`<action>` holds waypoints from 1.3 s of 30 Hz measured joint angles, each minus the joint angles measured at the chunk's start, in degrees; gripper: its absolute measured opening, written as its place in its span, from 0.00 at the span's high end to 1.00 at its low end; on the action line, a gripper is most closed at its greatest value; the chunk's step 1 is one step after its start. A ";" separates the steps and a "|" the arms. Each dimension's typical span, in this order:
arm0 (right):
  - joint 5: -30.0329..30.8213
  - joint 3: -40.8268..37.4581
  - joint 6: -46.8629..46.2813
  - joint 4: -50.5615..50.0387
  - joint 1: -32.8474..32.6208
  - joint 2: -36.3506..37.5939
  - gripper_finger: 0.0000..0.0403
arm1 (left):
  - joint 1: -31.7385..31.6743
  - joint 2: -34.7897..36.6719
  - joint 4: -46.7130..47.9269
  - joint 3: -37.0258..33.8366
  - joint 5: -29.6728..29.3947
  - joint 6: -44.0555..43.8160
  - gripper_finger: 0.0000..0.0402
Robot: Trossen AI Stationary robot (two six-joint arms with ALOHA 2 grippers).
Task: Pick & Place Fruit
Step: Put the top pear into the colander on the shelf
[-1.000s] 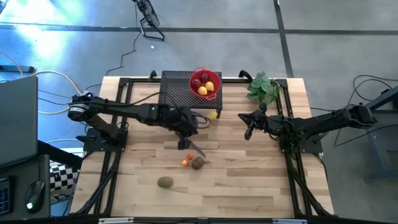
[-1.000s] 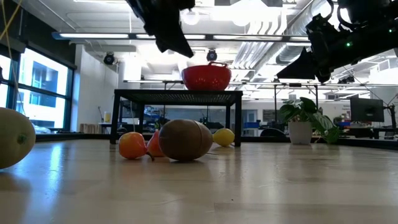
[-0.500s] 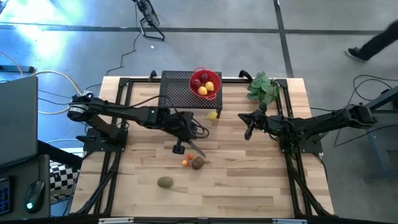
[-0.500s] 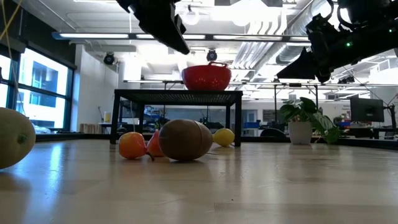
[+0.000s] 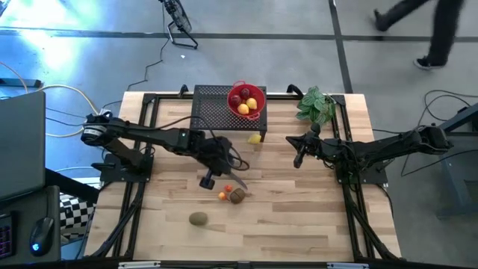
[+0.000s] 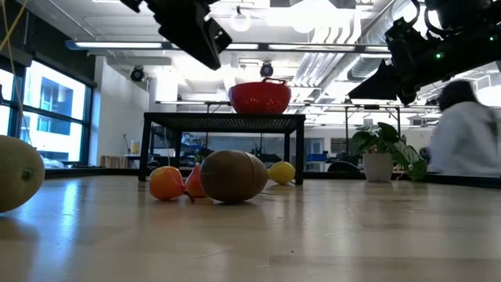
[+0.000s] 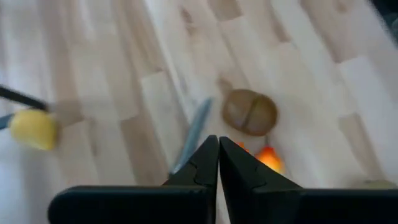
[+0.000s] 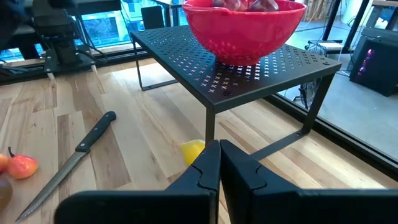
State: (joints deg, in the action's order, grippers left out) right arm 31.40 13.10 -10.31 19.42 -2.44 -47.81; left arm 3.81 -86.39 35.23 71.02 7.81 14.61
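Note:
My left gripper [image 5: 208,180] [image 7: 217,152] is shut and empty, hovering above the table just left of the loose fruit. A brown kiwi [image 5: 237,196] [image 7: 250,112] [image 6: 232,176] lies against a small orange fruit [image 5: 222,196] [image 7: 268,157] [image 6: 166,182]. A green kiwi [image 5: 198,219] [image 6: 16,172] lies nearer the near edge. A lemon [image 5: 256,138] [image 8: 193,150] [image 7: 34,129] rests beside the stand's leg. The red bowl [image 5: 246,101] [image 8: 245,25] on the stand holds several red and yellow fruits. My right gripper [image 5: 299,158] [image 8: 219,155] waits shut, right of the lemon.
A dark-handled knife [image 5: 235,178] [image 8: 74,158] lies between the lemon and the kiwi. The bowl stands on a black perforated stand [image 5: 213,108] at the far edge. A green leafy bunch [image 5: 315,104] sits at the far right. A person [image 6: 466,133] passes behind the table.
My left gripper has moved toward the table's left and near edges, away from the knife, and stayed shut. The fruit has not moved. A person has walked into view beyond the table.

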 joint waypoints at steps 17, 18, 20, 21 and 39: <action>0.01 0.02 -2.03 -2.17 -0.02 0.02 0.99 | 1.36 -1.31 1.34 0.04 3.04 7.45 0.51; 0.02 0.02 -1.99 -2.25 -0.02 0.02 0.99 | 1.72 -1.31 1.37 0.04 2.76 7.45 0.50; 0.02 0.02 -1.97 -2.10 -0.02 0.02 0.99 | 2.62 -1.31 1.37 0.04 2.14 7.32 0.50; 0.02 0.02 -1.97 -2.10 0.00 0.02 0.99 | 3.07 -1.49 1.35 0.04 2.02 6.78 0.50; 0.02 0.02 -1.90 -2.21 -0.02 0.02 0.99 | 4.48 -11.60 0.26 0.13 0.48 0.09 0.50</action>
State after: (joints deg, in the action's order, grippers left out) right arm 31.42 13.13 -12.21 17.21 -2.46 -47.79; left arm 8.29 -97.98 35.50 71.15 8.29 14.70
